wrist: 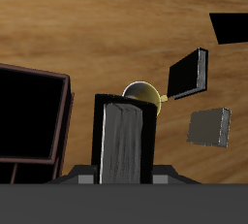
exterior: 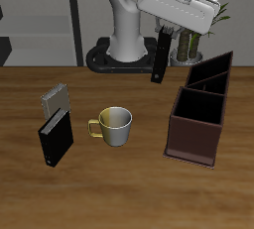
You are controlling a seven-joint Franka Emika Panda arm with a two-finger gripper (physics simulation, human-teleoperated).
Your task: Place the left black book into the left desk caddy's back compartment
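Left black book [wrist: 126, 141] held beside caddy [wrist: 39, 112].

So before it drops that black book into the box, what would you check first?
1. Book held: the pincer grips the left black book, hanging upright. Ok.
2. Book clear of the table: lifted. Ok.
3. Book above the left desk caddy: not yet, it hangs beside the back end. Not ok.
4. Back compartment free: looks dark and empty. Ok.
5. Mug, other black book and grey book out of the path. Ok.
6. Book turned to match the slot: cannot tell.
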